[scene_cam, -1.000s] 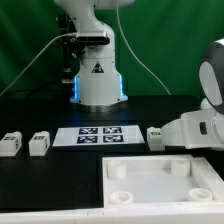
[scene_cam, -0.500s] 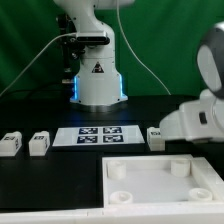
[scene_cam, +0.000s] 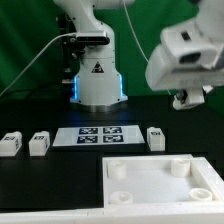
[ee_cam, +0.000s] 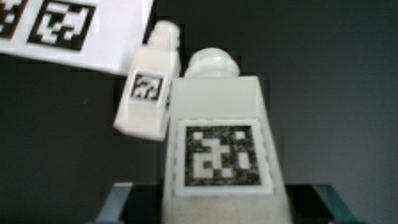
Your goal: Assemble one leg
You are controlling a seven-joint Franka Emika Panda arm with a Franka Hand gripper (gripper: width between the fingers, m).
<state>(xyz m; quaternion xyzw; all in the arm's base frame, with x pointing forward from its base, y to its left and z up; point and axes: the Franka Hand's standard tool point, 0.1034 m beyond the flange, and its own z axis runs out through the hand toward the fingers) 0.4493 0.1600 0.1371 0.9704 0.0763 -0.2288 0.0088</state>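
Observation:
In the wrist view my gripper is shut on a white leg, with a finger on each side of it. The leg's black-and-white tag faces the camera. In the exterior view the gripper hangs high at the exterior view's right, above the table, and the held leg is mostly hidden under it. Another leg lies on the black table right of the marker board; it also shows in the wrist view. Two more legs lie left of the board.
The large white tabletop tray with round corner sockets lies at the front right. The robot base with cables stands behind the marker board. The marker board's corner also shows in the wrist view.
The arm has risen from low at the right edge of the table to high above it. The three legs on the table and the tabletop have not moved.

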